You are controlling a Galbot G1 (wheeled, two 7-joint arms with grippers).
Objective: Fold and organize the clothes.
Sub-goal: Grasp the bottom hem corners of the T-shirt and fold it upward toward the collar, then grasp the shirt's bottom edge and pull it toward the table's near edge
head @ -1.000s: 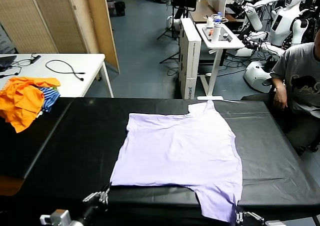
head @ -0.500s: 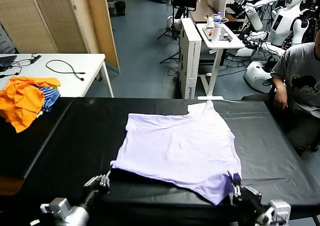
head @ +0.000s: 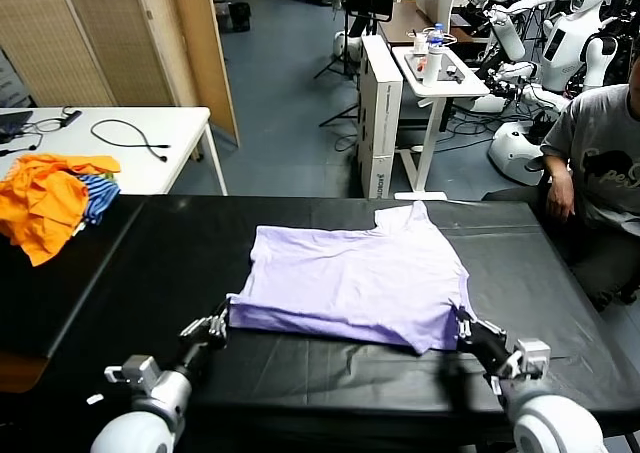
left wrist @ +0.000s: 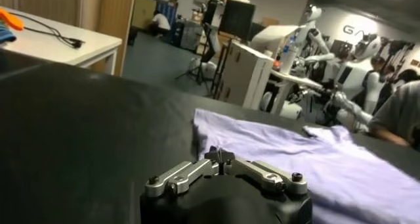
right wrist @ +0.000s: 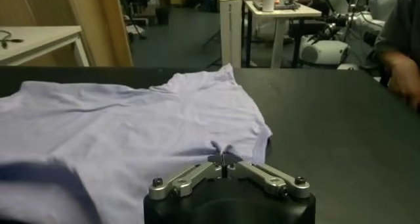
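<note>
The pale lavender T-shirt [head: 350,278] lies on the black table [head: 140,273], its near side edge raised and carried toward the far side. My left gripper [head: 218,323] is shut at the shirt's near left corner. My right gripper [head: 466,325] is shut on the near right corner. In the left wrist view the fingers [left wrist: 220,156] meet at the edge of the fabric [left wrist: 315,159]. In the right wrist view the cloth [right wrist: 118,133] puckers into the closed gripper [right wrist: 223,158]. No printed graphic shows.
A heap of orange and blue-striped garments [head: 45,198] lies at the table's far left. A white table with cables [head: 140,138] stands behind it. A seated person [head: 600,163] is at the right edge. A white cart [head: 435,78] stands beyond the table.
Both grippers have moved up from the near edge toward the far side, carrying the shirt's near side edge. The hanging near part has come up onto the table and the shirt looks shorter.
</note>
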